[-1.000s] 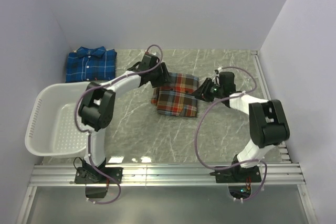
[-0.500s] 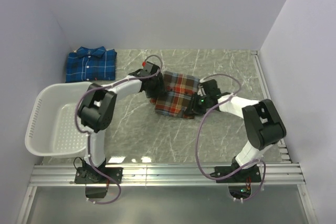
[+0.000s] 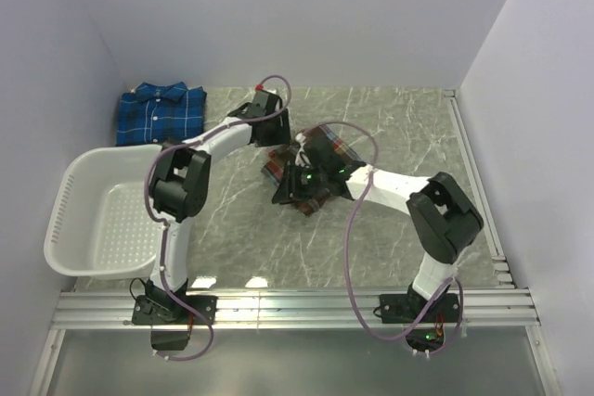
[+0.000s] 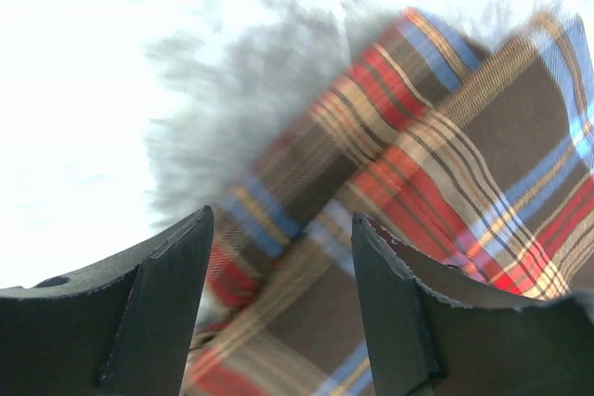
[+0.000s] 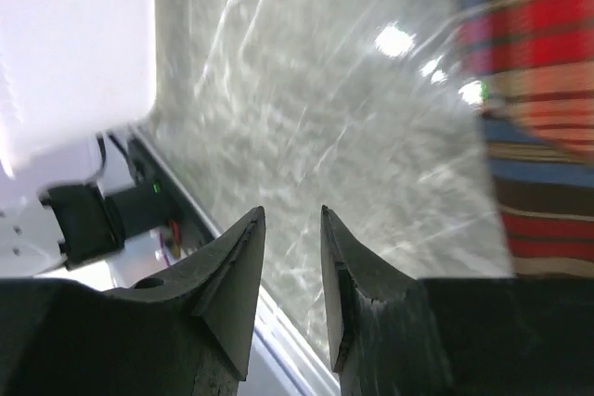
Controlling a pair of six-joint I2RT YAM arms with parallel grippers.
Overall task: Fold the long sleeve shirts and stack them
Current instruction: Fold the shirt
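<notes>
The red-orange plaid shirt [image 3: 331, 147] lies folded mid-table, partly hidden under my right arm. It fills the lower right of the left wrist view [image 4: 436, 146], blurred. My left gripper [image 3: 277, 139] is at its far-left edge, open, with the cloth behind the gap [image 4: 278, 220] and not gripped. My right gripper [image 3: 288, 190] reaches across the shirt to its near-left corner. It is open by a narrow gap and empty [image 5: 292, 215], over bare table with the shirt's edge [image 5: 548, 108] to its right. The blue plaid shirt [image 3: 160, 113] lies folded at the far left.
A white slotted basket [image 3: 70, 220] stands at the left, near the table edge, and shows in the right wrist view [image 5: 74, 44]. Grey marbled table [image 3: 399, 127] with walls close on the left, back and right. A metal rail [image 3: 297, 303] runs along the front.
My right arm has swung left across the red-orange shirt, its gripper going from the right edge to the near-left corner. The shirt is still mid-table. My left gripper shifted slightly.
</notes>
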